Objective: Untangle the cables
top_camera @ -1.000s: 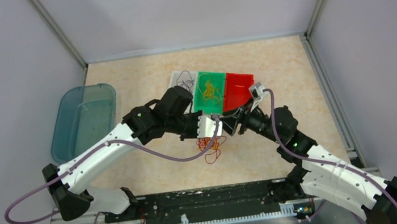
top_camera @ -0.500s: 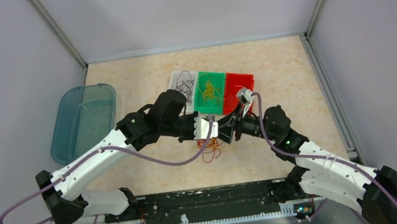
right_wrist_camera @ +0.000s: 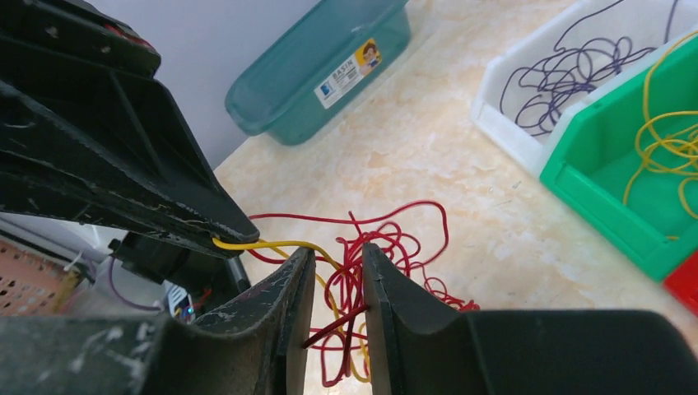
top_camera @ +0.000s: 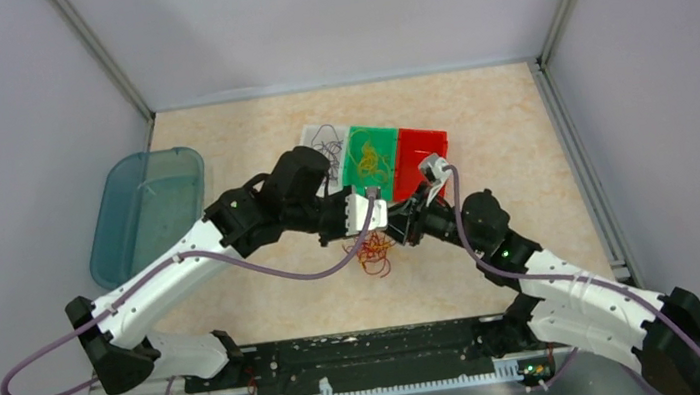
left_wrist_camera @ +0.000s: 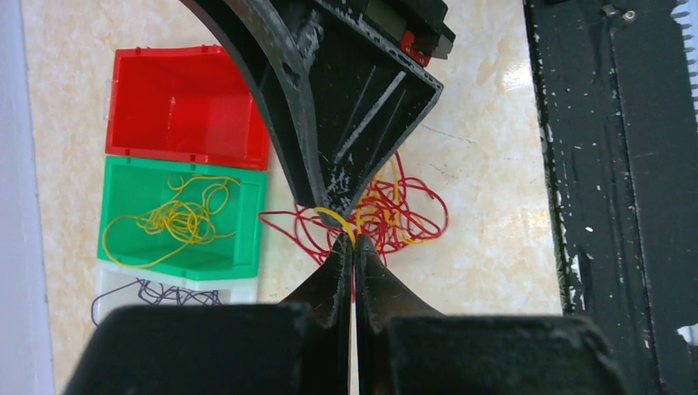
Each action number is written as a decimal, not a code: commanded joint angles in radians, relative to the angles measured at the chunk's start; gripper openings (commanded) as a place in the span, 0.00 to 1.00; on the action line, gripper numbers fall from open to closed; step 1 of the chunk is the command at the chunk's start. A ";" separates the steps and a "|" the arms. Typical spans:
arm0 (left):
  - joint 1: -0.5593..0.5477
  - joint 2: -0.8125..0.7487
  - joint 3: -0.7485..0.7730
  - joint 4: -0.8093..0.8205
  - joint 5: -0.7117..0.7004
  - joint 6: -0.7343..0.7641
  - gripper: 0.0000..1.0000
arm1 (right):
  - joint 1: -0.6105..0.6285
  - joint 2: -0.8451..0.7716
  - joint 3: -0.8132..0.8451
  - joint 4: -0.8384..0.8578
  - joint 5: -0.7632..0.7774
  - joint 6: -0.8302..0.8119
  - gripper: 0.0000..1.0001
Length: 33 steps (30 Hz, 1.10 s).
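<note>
The left gripper [left_wrist_camera: 352, 251] is pressed together on a yellow strand [right_wrist_camera: 255, 244] that leaves its tip. The right gripper [right_wrist_camera: 337, 249], nearly tip to tip with it, has its jaws a narrow gap apart, with red loops crossing that gap and nothing clamped. Both hang over the cables [left_wrist_camera: 395, 216], a loose heap, mostly red with some yellow threaded through. The heap hangs in the air from the left gripper, just on the near side of the bins.

If the arms draw apart while the yellow is woven through the red, the heap's knots would probably tighten. Closing where it is, the right gripper would likely catch several red loops at once. The pinched strand, thin and smooth, could also slip from the hard fingers.

The table is pale, marbled and glossy. The teal tub [right_wrist_camera: 321, 66] is translucent with rounded corners. The red bin [left_wrist_camera: 177, 107], green bin [left_wrist_camera: 247, 247] and white bin [right_wrist_camera: 510, 136] are boxy, shiny plastic; the green one holds a yellow coil, the white one dark strands. The fingers are black, scuffed wedges, and the cables are fine round wire lying in springy curls
</note>
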 commanded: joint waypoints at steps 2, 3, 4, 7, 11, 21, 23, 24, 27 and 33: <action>0.003 -0.005 0.027 -0.018 0.061 -0.044 0.00 | 0.052 -0.085 -0.008 0.055 0.193 -0.039 0.28; 0.004 -0.005 0.034 -0.020 0.066 -0.052 0.00 | 0.057 -0.092 -0.008 0.045 0.204 -0.043 0.29; 0.005 -0.003 0.043 -0.023 0.079 -0.058 0.00 | 0.060 -0.098 -0.007 0.035 0.214 -0.043 0.29; 0.006 -0.006 0.045 -0.014 0.092 -0.083 0.00 | 0.067 -0.123 -0.024 0.053 0.223 -0.030 0.32; 0.009 -0.016 0.036 -0.003 0.124 -0.096 0.01 | 0.101 -0.150 -0.050 0.086 0.274 -0.043 0.34; 0.021 -0.011 0.077 -0.081 0.205 -0.036 0.01 | 0.190 -0.115 -0.051 0.174 0.319 -0.085 0.43; 0.021 -0.008 0.083 -0.088 0.203 -0.025 0.01 | 0.243 -0.111 -0.043 0.156 0.378 -0.155 0.44; 0.021 -0.007 0.086 -0.090 0.200 -0.021 0.01 | 0.267 -0.110 -0.037 0.142 0.422 -0.191 0.44; 0.023 -0.001 0.106 -0.111 0.191 0.008 0.01 | 0.337 -0.119 -0.045 0.153 0.543 -0.307 0.47; 0.021 0.008 0.127 -0.189 0.180 0.077 0.00 | 0.406 -0.160 -0.051 0.148 0.714 -0.462 0.45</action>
